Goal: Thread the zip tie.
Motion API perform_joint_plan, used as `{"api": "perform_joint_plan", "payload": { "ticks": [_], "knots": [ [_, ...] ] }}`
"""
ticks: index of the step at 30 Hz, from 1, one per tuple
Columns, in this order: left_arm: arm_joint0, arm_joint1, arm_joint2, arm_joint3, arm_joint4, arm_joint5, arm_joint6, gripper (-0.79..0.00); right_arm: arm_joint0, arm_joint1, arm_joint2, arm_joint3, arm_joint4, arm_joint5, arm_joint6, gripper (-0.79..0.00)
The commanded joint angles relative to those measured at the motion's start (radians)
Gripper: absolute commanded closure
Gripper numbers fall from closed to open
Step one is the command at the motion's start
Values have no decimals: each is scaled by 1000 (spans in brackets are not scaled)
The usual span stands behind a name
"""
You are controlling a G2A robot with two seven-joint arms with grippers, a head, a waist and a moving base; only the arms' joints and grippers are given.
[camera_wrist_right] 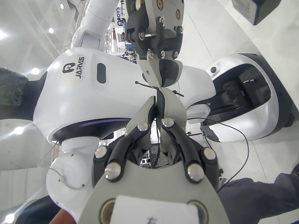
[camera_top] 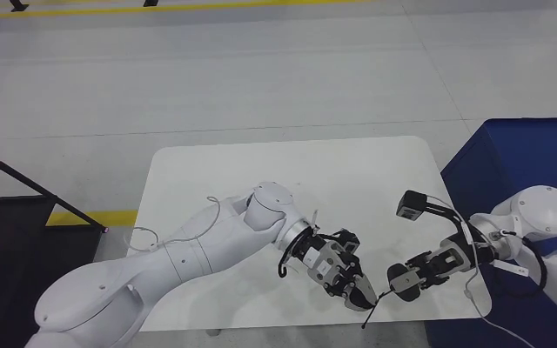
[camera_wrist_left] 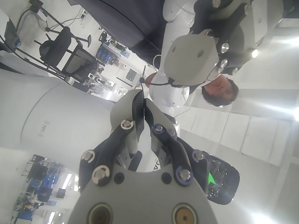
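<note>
Zip tie [camera_top: 372,311] [camera_wrist_left: 143,75] [camera_wrist_right: 144,85]: black, thin, up off the white tabletop [camera_top: 261,174], over its near edge, closer to the near right corner than the left. Pinched from both sides at once. Clamped in the left gripper [camera_top: 364,298] [camera_wrist_left: 143,103], fingers pressed together on one stretch, with a short end poking past the fingertips. Clamped likewise in the right gripper [camera_top: 396,287] [camera_wrist_right: 159,103], fingers closed on another stretch running down between them. Fingertips of the two nearly touching, tip to tip, the two stretches crossing there. Tail through the head or not: impossible to tell. Seen from above, a loose end hanging toward the tabletop's near edge. Beside the tabletop's right edge, a blue container [camera_top: 513,165]; inside hidden, contents impossible to tell.
</note>
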Motion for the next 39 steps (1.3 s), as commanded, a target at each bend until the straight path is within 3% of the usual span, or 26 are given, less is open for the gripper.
{"api": "perform_joint_plan", "payload": {
  "ticks": [1, 15, 16, 17, 18, 29, 39],
  "knots": [
    [-3, 2, 0, 5, 0, -7, -7, 0, 1, 1, -2, 0, -2, 1, 0, 0],
    [5, 2, 0, -3, 22, 8, 8, 0, 11, 8, -27, -8, -20, 11, 0, 0],
    [5, 1, 0, -1, 19, 7, 7, -326, 11, 8, -27, -8, -20, 11, 0, 0],
    [4, 1, 0, 0, 16, 3, 3, -763, 10, 7, -27, -9, -21, 11, -8, 0],
    [3, 1, 0, 1, 15, -2, -2, -785, 5, 5, -28, -15, -26, 10, -27, 0],
    [-8, 11, 0, 34, -46, -55, -55, -785, -3, -7, 19, 78, 65, 26, -5, 0],
    [-16, 15, 0, 46, -60, -46, -46, -785, -1, -12, 28, 98, 137, 49, 0, 0]
  ]
}}
